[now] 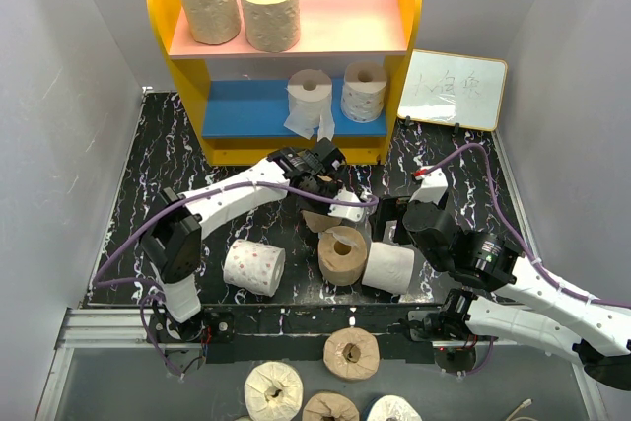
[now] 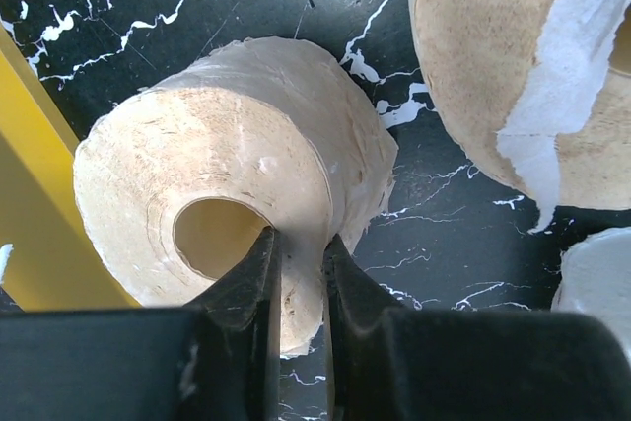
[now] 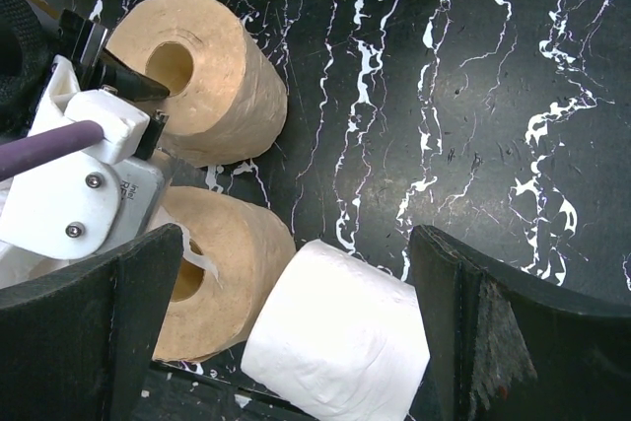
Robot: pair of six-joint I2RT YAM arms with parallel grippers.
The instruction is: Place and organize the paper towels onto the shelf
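Paper towel in left hand, shelf beside

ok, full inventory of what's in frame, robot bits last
shelf: 1, yellow sides, pink upper board, blue lower board, back of mat
upper tan rolls: 2, upright on pink board
lower white rolls: 2, on blue board, left one trails a loose sheet
free tan roll: 1, mat centre
gripped tan roll: 1, upright just in front of shelf
pink-dotted roll: 1, white, mat left of centre
plain white roll: 1, right of free tan roll
near rolls: 4, tan, cream, white, in front of arm bases, some cropped
whiteboard: 1, white, right of shelf
mat: 1, black marbled
left fingers: pinching gripped tan roll's wall, one inside hollow
right fingers: open, over plain white roll
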